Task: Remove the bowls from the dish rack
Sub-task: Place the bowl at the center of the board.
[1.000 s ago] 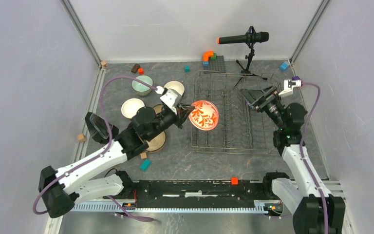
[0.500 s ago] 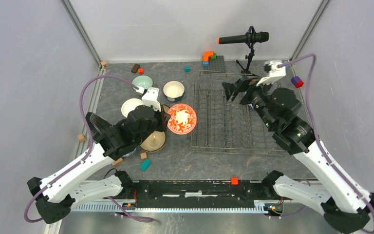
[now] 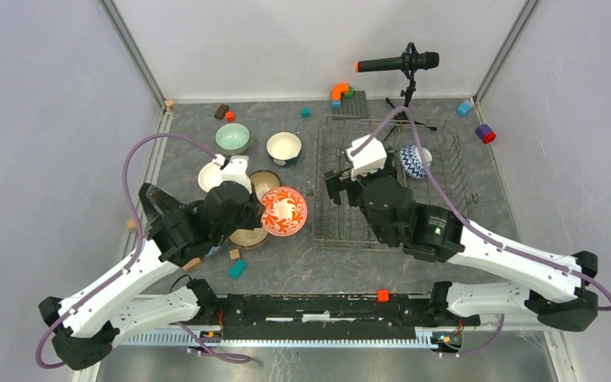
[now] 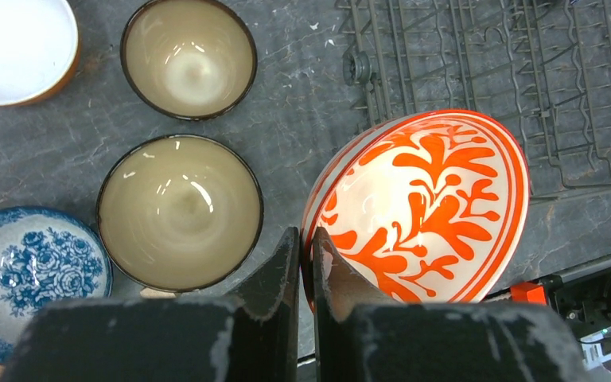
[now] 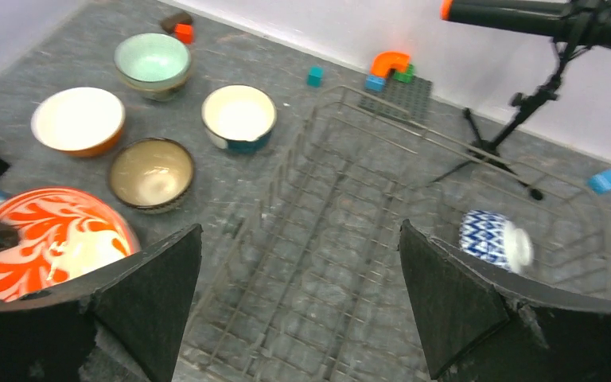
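One red-white bowl (image 4: 422, 215) is pinched by the left gripper (image 4: 306, 243), to be set on the surface (image 4: 294, 119); the right gripper (image 5: 299, 231) is spread wide.

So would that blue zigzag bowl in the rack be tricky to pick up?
Probably a bit slippery: the bowl looks glazed and smooth. It lies on its side in the rack, so a nudge may well roll or tip it. It looks like ceramic, so likely stiff, fairly heavy for its size, and apt to chip if dropped.
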Robot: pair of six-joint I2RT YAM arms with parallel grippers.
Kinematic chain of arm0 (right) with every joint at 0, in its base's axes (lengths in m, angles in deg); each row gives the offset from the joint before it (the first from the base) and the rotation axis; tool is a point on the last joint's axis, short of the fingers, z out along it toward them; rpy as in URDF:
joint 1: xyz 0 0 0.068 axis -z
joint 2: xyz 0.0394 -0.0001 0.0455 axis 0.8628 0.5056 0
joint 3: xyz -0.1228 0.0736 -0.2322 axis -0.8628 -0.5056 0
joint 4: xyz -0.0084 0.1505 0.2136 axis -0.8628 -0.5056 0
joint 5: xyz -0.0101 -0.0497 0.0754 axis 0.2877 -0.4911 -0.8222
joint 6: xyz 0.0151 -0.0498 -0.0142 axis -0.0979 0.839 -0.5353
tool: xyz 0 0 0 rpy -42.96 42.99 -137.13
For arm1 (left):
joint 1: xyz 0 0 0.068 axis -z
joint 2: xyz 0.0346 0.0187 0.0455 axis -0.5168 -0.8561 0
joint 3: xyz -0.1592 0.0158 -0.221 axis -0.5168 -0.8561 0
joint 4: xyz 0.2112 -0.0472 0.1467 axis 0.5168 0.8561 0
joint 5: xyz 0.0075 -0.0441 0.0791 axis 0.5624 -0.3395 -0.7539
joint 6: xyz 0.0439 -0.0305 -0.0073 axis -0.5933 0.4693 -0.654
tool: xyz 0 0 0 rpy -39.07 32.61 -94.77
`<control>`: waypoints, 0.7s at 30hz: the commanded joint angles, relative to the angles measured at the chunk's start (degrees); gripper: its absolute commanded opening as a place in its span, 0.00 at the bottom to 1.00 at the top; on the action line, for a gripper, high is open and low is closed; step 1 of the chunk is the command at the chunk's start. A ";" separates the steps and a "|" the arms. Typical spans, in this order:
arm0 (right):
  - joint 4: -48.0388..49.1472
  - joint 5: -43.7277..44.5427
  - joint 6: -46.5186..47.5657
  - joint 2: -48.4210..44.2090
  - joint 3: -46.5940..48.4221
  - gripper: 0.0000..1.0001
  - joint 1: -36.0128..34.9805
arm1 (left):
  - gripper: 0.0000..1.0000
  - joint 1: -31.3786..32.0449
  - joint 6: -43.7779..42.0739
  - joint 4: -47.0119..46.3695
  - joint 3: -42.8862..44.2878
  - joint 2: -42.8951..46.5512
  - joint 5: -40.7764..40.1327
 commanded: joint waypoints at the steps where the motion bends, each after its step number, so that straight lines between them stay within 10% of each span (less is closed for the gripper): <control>1: 12.20 -7.61 -1.78 -7.73 -5.94 0.98 1.57 | 0.02 -0.01 6.80 -1.05 1.25 1.39 -0.37; 9: -2.40 -17.98 -7.94 1.96 3.99 0.97 4.60 | 0.02 -0.01 11.13 -0.24 -0.33 0.25 0.19; 21: 1.49 -31.71 -11.82 5.60 -2.22 0.63 4.81 | 0.02 -0.01 12.78 -0.48 -2.33 -0.64 0.53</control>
